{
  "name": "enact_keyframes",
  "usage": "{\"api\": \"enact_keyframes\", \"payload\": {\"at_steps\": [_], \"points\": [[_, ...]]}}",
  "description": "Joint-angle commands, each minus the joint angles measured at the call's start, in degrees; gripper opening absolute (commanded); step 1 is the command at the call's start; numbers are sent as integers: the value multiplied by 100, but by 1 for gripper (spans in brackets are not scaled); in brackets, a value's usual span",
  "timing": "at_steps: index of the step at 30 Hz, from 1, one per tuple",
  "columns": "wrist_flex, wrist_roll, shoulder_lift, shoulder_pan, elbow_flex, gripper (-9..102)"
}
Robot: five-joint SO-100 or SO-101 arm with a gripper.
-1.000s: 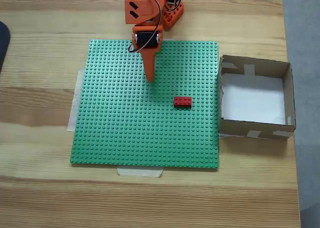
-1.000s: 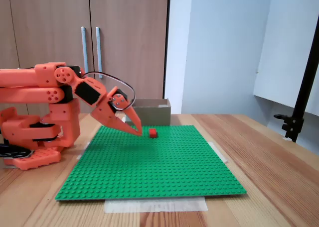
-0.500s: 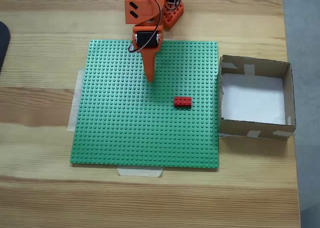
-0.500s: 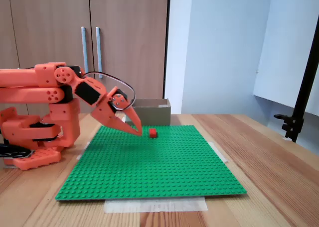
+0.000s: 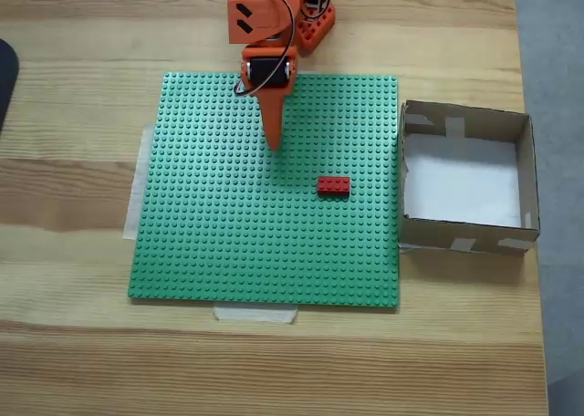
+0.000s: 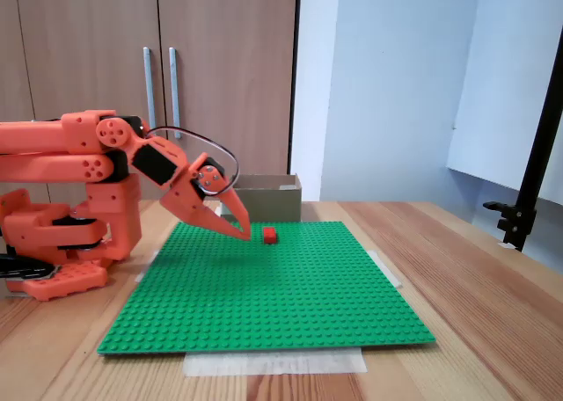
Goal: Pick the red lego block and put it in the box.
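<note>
Nothing moved; glossy red lego block (image 5: 333, 186) on studded baseplate (image 5: 228, 243).

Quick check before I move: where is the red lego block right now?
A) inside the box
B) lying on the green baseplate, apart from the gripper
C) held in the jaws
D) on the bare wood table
B. In a fixed view from above, the red lego block lies on the green baseplate, apart from the gripper, and the box holds no block.
</note>
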Motion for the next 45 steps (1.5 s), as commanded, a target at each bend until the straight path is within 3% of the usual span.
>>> {"api": "enact_keyframes", "payload": {"at_steps": [1,35,45], "points": [[-70,62,44,9,79,-1],[-70,149,35,123,70,-1],[149,-35,-686,176,-765,-1]]}}
